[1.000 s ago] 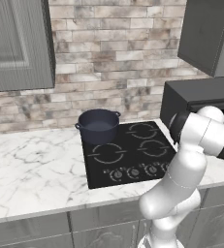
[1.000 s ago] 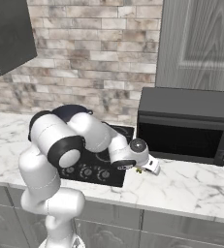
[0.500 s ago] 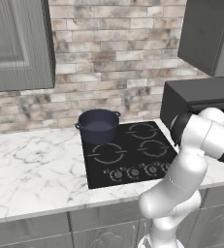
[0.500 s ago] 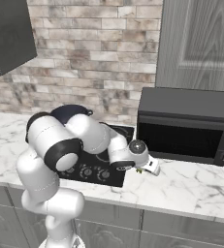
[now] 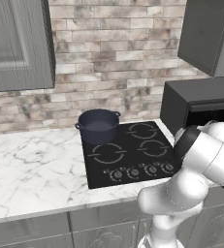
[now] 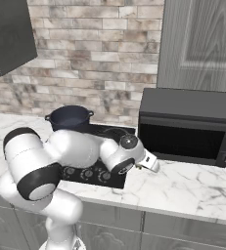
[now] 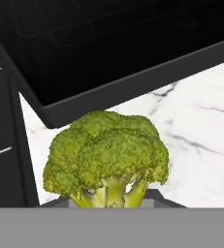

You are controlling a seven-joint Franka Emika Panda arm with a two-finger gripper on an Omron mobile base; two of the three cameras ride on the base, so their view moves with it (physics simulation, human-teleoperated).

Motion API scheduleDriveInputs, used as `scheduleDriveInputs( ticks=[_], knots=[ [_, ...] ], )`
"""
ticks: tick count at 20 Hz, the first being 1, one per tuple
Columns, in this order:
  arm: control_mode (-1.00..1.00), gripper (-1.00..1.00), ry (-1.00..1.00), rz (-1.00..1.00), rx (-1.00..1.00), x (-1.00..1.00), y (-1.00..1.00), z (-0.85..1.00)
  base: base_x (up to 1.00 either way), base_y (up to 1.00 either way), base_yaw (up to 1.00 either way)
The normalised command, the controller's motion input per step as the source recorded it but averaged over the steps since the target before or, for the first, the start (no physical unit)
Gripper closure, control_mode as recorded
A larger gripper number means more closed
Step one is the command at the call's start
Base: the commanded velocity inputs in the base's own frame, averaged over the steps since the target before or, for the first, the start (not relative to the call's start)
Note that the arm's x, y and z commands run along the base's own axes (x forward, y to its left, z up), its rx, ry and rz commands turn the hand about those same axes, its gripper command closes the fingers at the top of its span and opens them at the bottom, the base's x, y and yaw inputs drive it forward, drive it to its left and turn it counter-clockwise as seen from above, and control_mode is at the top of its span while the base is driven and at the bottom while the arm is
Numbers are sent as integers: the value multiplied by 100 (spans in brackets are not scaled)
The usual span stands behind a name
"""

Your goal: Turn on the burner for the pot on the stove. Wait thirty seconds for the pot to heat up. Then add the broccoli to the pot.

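Gripping broccoli (image 7: 106, 157); yellow-green crown | pale stalk between pincer (image 7: 112, 201) tips

The tabletop (image 5: 31, 164) looks like polished white marble with grey veins. The stove (image 5: 133, 157) is glossy black glass, the pot (image 5: 98, 126) matt blue-grey metal, the broccoli (image 7: 106, 157) rough and bumpy.

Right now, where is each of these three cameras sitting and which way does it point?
Left base view: behind the arm on its left, looking forward and down at the stove, the pot and the microwave; the white arm rises at lower right.
Right base view: behind on its right, same counter; the arm rises at lower left, its gripper low by the microwave.
Hand view: on the hand, looking along the gripper at the broccoli it grips.
Both base views share stove, pot and microwave.
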Motion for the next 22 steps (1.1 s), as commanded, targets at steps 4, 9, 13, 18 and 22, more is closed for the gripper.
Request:
scheduleDriveInputs(
  ticks=[4, 9, 13, 18, 22],
  knots=[
    [-100, 100, 16, -8, 0, -5, 0, 100, 0, 0, 0],
    [-100, 100, 17, -4, 0, -27, 0, 100, 0, 0, 0],
    [-100, 100, 17, 0, 0, -50, 0, 97, 0, 0, 0],
    [-100, 100, 9, 0, 0, -58, 8, 80, 0, 0, 0],
    [-100, 100, -13, 0, 0, -24, 60, 31, 0, 0, 0]
  ],
)
